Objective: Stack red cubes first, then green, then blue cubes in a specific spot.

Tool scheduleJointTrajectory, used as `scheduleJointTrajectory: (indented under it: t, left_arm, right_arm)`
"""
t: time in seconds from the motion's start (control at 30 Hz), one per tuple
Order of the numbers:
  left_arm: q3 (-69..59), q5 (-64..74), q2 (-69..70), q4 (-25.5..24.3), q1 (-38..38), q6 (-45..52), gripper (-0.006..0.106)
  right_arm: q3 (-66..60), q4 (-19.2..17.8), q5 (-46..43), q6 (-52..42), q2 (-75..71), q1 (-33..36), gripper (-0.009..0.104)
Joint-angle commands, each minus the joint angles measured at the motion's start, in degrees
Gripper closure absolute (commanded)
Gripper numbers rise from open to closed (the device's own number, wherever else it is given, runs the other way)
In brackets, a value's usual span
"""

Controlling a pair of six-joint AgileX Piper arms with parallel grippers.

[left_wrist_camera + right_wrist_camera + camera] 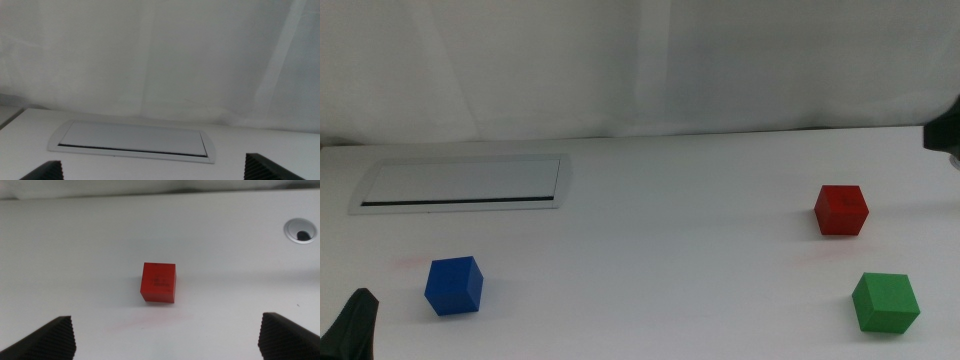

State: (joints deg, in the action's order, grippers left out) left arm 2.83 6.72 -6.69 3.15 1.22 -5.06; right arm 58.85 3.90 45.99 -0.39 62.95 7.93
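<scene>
Plainly, matte red cube (pixel 158 282), white tabletop (pixel 75 240)

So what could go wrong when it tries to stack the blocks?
The right gripper is open and lined up on the red cube, which sits nearly square to the gripper, but the jaws might nudge it instead of catching it. The green cube lies close by and could get bumped. The blue cube is far across the table.
</scene>
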Motion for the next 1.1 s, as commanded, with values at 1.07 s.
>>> scheduleJointTrajectory:
  t: [1.07]
  left_arm:
    - [-0.25, -1.25, 0.27, 0.28, 0.04, -0.39, 0.01]
  right_arm:
    - [23.45, -5.29, 4.42, 8.84, 46.88, 4.21, -0.004]
